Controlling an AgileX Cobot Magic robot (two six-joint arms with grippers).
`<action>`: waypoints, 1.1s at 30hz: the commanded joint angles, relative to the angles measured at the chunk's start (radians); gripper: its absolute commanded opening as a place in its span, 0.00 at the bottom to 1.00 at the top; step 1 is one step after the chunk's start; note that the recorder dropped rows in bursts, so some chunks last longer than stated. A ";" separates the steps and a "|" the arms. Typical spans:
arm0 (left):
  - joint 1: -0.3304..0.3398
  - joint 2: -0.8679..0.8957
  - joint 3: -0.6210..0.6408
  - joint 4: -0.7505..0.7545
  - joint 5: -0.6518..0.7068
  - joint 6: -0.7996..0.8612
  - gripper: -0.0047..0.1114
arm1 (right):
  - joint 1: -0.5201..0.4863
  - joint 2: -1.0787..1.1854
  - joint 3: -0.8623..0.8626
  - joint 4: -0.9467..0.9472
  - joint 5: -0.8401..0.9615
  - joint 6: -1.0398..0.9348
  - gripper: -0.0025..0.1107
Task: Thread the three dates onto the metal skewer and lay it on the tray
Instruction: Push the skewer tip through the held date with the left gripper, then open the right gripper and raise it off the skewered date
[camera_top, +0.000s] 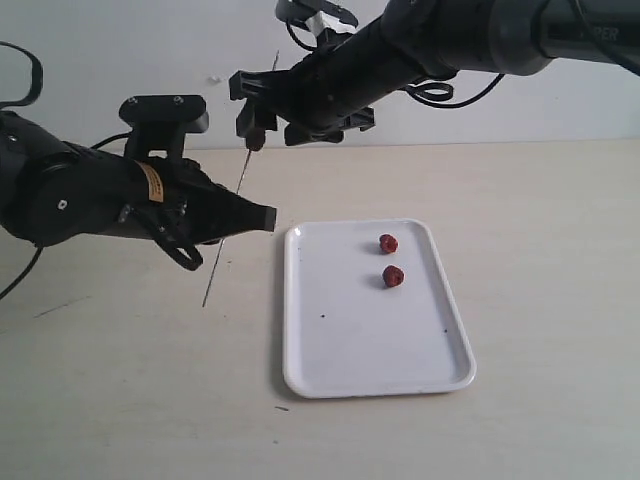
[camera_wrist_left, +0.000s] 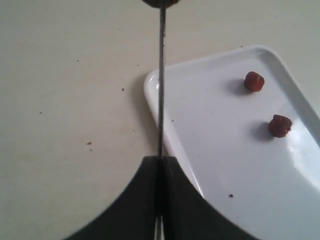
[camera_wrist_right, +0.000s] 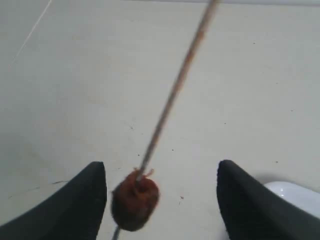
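Skewer (camera_top: 240, 185) slants steeply above the table (camera_top: 540, 200), just left of the tray (camera_top: 360, 345) as one stands facing the bench. Its upper end rises past the R gripper (camera_top: 256, 138); its lower end points down toward the tabletop, contact w/ it not discernible. L gripper (camera_top: 263, 217) crosses the skewer at approx. mid-length. L wrist view shows its fingers (camera_wrist_left: 135, 200) pressed together w/ the skewer clamped betw. them, the shaft running on over the tray's corner. R gripper sits higher up the shaft. R wrist view shows its fingers (camera_wrist_right: 82, 205) spread wide, neither pressing the skewer. One date (camera_wrist_right: 135, 200) is speared on the shaft betw. those fingers, close beside one of them; whether it touches that finger can't be told. Other 2 dates (camera_top: 388, 243) (camera_top: 393, 276) lie on the tray, apart from each other, in its far half & toward the right rim, one just in front of the other. A few dark specks (camera_top: 322, 316) dot the tray's white surface.
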 joint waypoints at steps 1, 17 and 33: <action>0.014 -0.027 -0.004 0.008 0.041 0.047 0.04 | -0.013 -0.036 -0.001 -0.050 0.004 0.026 0.57; 0.014 -0.028 -0.004 0.030 0.440 0.224 0.04 | -0.013 -0.254 -0.001 -0.665 0.361 0.188 0.57; 0.012 -0.034 0.078 0.030 0.460 0.234 0.04 | -0.024 0.033 -0.011 -0.782 0.377 0.262 0.57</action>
